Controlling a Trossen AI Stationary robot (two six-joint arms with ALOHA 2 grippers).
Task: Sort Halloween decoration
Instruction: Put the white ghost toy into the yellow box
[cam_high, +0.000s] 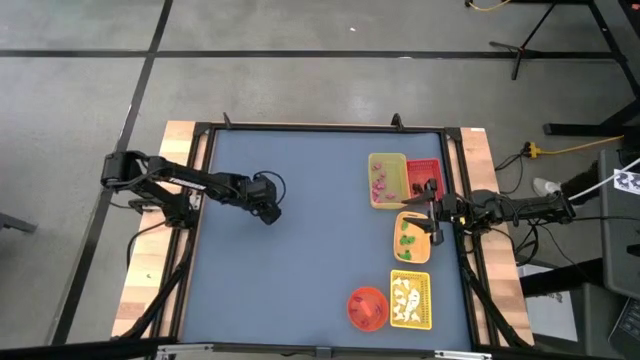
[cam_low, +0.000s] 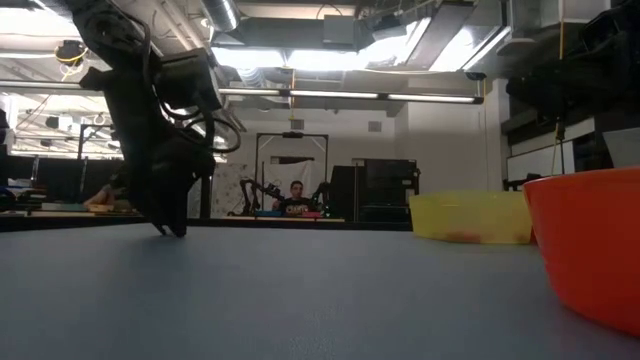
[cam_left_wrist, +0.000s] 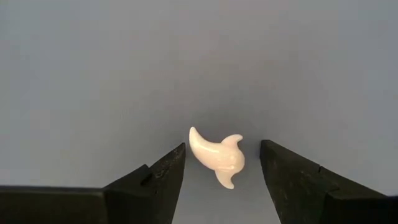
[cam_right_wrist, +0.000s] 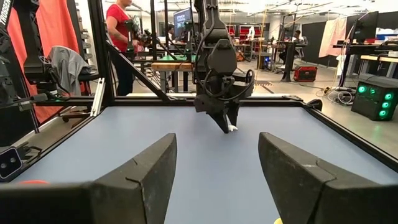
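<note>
A white ghost-shaped piece (cam_left_wrist: 217, 158) of the Halloween decoration lies alone on the blue table, left of its middle. My left gripper (cam_high: 268, 212) points steeply down over it, open, one finger on either side of the ghost with a gap on both sides. In the right wrist view the ghost (cam_right_wrist: 232, 128) shows white at the left gripper's (cam_right_wrist: 226, 126) fingertips. My right gripper (cam_high: 422, 212) waits open and level at the table's right side, above the trays, with nothing between its fingers (cam_right_wrist: 155, 168).
Along the right side stand a yellow tray (cam_high: 386, 160) with pink pieces, a red tray (cam_high: 424, 166), an orange tray (cam_high: 412, 240) with green pieces, a yellow tray (cam_high: 424, 300) with white ghosts, and a round red-orange bowl (cam_high: 367, 307). People stand beyond the far edge.
</note>
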